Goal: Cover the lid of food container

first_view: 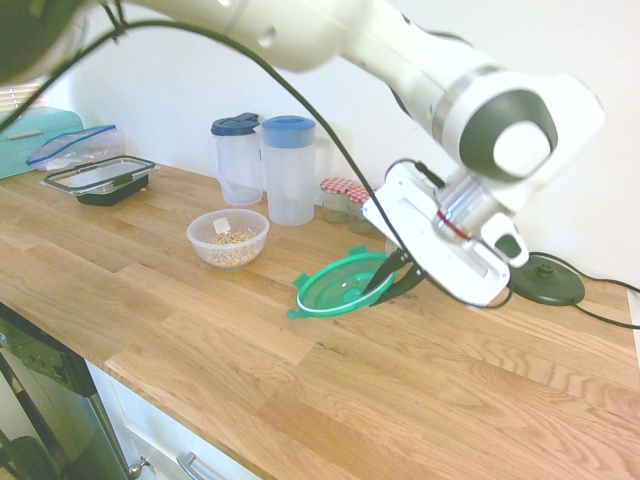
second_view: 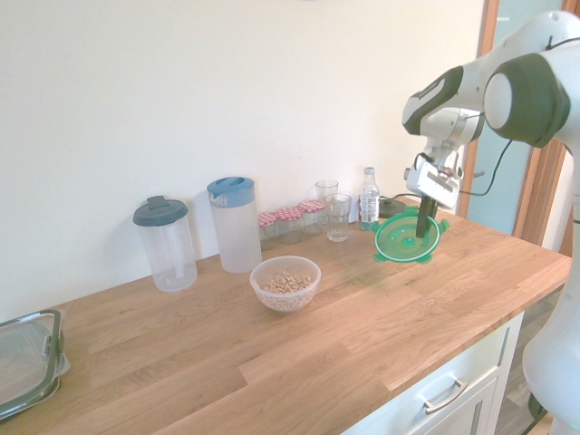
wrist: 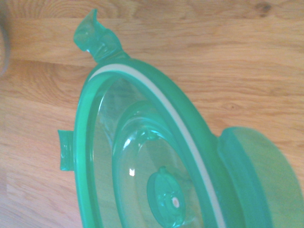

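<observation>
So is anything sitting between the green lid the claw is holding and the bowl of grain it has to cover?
Nothing visible. The claw holds the green lid tilted above the counter, and only bare wood lies between it and the bowl of grain. The pitchers and jars stand behind, near the wall.

no legible text, labels or numbers anywhere

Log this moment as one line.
gripper: shut on lid | lid: lifted, tilted | food container: uncovered, on counter | phase: carry
</observation>
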Tool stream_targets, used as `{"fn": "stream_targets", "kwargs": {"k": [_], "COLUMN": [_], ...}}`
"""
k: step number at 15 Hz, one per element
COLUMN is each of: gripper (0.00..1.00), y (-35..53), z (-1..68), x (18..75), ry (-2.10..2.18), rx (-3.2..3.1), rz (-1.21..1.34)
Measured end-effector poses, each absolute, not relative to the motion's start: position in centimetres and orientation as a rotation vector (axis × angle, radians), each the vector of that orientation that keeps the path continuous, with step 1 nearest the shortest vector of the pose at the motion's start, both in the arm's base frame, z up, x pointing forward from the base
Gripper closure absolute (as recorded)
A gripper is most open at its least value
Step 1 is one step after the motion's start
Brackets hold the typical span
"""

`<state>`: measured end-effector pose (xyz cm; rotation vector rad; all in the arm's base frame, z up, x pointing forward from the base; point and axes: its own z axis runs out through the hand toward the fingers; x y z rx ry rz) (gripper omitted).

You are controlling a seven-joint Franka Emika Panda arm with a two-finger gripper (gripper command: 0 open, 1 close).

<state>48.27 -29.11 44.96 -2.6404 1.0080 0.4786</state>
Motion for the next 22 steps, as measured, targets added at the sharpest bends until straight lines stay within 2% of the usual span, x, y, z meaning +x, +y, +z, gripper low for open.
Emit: {"fn": "stream_targets", "kwargs": {"k": [4,7,14,22], "gripper": [1.0,1.0,1.0,1.0], "y": [-26.4,-23.1,-12.3,0.2], "z": [52.6,55.5,56.5,55.3], "x": [47.3,49.1,53.7,54.9], "ry": [1.125,1.209,1.504,2.062], "rx": [-2.898,-3.072,-3.421,-3.627], "rz": [0.393,0.271,-0.062,-0.447]}}
